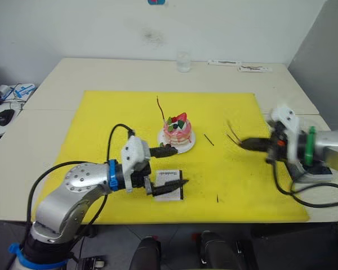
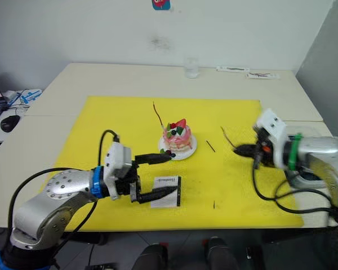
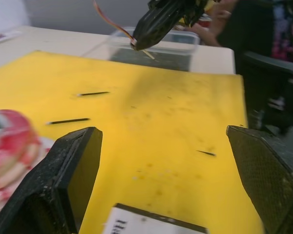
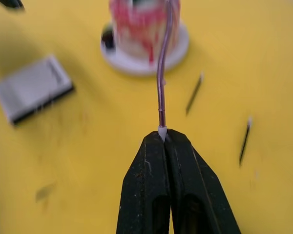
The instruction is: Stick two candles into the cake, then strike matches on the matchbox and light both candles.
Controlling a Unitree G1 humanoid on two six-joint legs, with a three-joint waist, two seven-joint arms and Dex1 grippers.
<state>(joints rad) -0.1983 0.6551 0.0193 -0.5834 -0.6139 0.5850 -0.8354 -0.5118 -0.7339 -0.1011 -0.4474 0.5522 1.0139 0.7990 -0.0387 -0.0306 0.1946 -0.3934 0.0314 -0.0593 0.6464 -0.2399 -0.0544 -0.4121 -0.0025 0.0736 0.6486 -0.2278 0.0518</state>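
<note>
The right gripper (image 4: pixel 164 135) has its jaws pressed together on the white end of a candle (image 4: pixel 161 83), which points leftward at the cake (image 1: pixel 178 130), probably so it can be carried over and pushed in. One candle (image 1: pixel 159 107) already stands in the cake's far side. The left gripper (image 1: pixel 170 167), jaws spread, sits with one finger by the plate (image 1: pixel 189 143) and one over the matchbox (image 1: pixel 168 179), perhaps steadying things. Matches (image 1: pixel 208 139) lie on the yellow mat (image 1: pixel 90 129), right of the cake
</note>
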